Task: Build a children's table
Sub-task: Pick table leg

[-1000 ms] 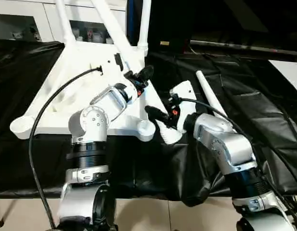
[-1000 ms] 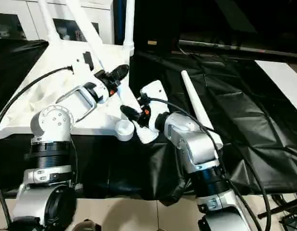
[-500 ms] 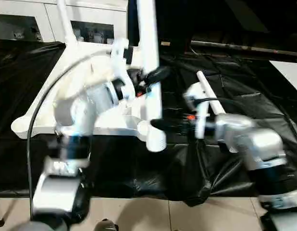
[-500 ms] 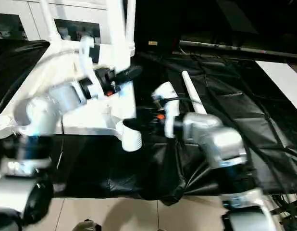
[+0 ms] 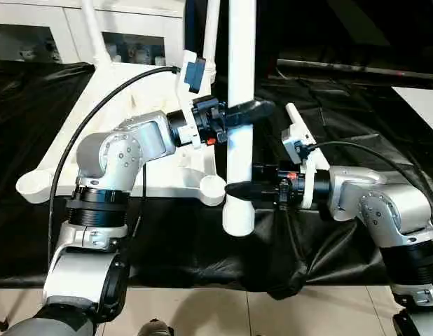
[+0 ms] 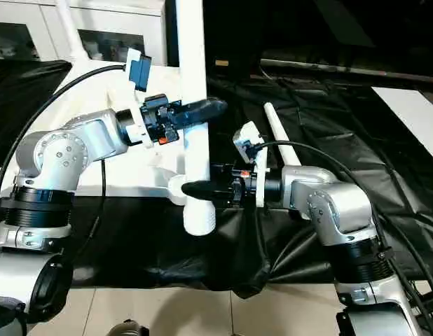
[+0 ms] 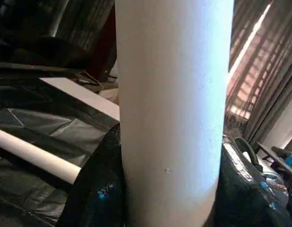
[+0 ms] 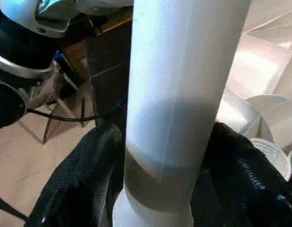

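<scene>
Nearest the camera, the right gripper (image 5: 239, 189) is clamped on the lower part of a white table leg (image 5: 240, 98), just above the leg's flared end (image 5: 238, 218), which hangs in the air over the front edge of the black cloth (image 5: 356, 133) covering the bench. The leg stands upright, long axis vertical, flared end down, upper part running out of the top of the head views. Higher up the same leg, the left gripper (image 5: 253, 109) grasps it from the opposite side, black fingers (image 7: 96, 189) pressed against the tube. Just behind the leg lies the table top (image 5: 83, 133), ribbed underside up, with an open round corner socket (image 5: 212, 185) beside the held leg and another (image 5: 32, 185) at the near left corner. Two legs (image 5: 94, 31) already rise from its far corners. A further loose leg (image 5: 304, 136) lies flat on the cloth to the right, pointing away from the robot
</scene>
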